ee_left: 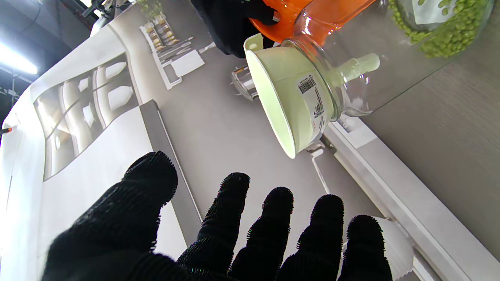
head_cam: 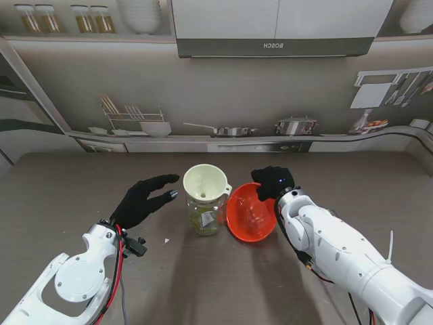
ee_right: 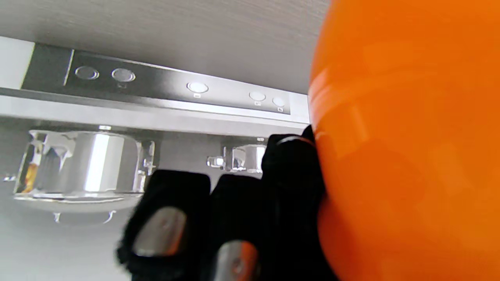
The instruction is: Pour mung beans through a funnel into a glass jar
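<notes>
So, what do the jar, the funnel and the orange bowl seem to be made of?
The jar looks like clear glass: the green beans and the funnel's spout show through its wall. The funnel seems matte, pale cream plastic, opaque, with a printed label stuck on it. The orange bowl is probably glossy plastic: it shows soft highlights and looks slightly translucent, though glazed material cannot be excluded.

— Left robot hand (head_cam: 143,200)?
— Open, black-gloved fingers (ee_left: 230,218) spread, thumb apart, held clear of everything, palm turned rightward. White arm rising from the near left corner.
— Right robot hand (head_cam: 272,183)?
— Curled, fingers (ee_right: 289,171) pressed against the bowl (head_cam: 250,213), gripping its far rim. Forearm angled in from the near right corner.
</notes>
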Motion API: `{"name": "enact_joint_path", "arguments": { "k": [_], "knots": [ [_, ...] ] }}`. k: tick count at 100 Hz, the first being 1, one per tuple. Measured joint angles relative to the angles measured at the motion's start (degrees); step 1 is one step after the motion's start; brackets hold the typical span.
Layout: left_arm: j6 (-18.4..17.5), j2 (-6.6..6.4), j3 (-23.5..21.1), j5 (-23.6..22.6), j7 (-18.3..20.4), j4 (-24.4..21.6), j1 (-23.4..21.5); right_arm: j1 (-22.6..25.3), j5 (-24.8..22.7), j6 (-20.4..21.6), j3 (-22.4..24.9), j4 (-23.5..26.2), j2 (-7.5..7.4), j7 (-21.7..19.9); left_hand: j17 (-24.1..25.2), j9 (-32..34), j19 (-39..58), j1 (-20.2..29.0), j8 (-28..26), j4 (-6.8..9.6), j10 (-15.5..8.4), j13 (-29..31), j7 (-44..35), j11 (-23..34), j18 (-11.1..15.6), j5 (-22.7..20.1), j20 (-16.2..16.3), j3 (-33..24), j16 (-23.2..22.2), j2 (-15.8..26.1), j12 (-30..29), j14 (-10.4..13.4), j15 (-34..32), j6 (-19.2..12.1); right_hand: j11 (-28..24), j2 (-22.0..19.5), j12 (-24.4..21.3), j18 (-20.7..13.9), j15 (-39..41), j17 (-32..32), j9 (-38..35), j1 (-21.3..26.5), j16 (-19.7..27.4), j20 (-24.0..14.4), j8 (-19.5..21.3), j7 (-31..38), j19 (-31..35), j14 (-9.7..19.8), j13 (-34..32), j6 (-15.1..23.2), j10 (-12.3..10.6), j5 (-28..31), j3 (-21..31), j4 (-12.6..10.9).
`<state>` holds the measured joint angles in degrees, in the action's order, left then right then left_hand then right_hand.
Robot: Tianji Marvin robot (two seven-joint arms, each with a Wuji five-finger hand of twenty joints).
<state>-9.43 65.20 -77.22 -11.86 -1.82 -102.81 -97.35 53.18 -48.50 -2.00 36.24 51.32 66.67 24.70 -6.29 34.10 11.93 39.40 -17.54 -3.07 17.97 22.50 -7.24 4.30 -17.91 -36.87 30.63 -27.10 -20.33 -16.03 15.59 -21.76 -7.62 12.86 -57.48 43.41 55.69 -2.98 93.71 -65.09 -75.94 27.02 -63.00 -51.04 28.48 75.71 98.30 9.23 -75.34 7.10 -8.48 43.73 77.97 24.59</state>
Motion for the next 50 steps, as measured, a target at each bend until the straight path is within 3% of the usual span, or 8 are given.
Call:
{"name": "enact_joint_path", "arguments": {
  "k": [20, 50],
  "knots": [
    [0.2, 0.0, -0.1, 0.1, 0.2, -0.1, 0.0, -0.9, 1.9, 1.0, -0.3, -0.9, 0.04, -3.5, 0.0, 0.0, 0.0, 0.0, 0.0, 0.0, 0.0, 0.0, 0.0, 0.0, 0.0, 0.0, 0.0, 0.0, 0.0, 0.0, 0.0, 0.0, 0.0, 0.0, 0.0, -0.7, 0.0, 0.0, -0.7, 0.0, 1.0, 0.0, 0.1, 0.0, 0.0, 0.2, 0.0, 0.0, 0.1, 0.0, 0.1, -1.3, 0.0, 0.0],
    [0.5, -0.02, 0.0, 0.1, 0.3, -0.2, -0.1, -1.3, 3.0, 3.8, 0.0, -3.7, 0.16, -3.6, 0.0, 0.0, 0.0, 0.0, 0.0, 0.0, 0.0, 0.0, 0.0, 0.0, 0.0, 0.0, 0.0, 0.0, 0.0, 0.0, 0.0, 0.0, 0.0, 0.0, 0.0, -0.7, -0.4, 0.0, -1.8, 0.2, 1.7, 0.0, 0.9, 0.7, 0.0, 0.4, -0.8, 0.0, 0.3, 0.0, 0.2, -1.8, 0.0, 0.0]
  ]
}}
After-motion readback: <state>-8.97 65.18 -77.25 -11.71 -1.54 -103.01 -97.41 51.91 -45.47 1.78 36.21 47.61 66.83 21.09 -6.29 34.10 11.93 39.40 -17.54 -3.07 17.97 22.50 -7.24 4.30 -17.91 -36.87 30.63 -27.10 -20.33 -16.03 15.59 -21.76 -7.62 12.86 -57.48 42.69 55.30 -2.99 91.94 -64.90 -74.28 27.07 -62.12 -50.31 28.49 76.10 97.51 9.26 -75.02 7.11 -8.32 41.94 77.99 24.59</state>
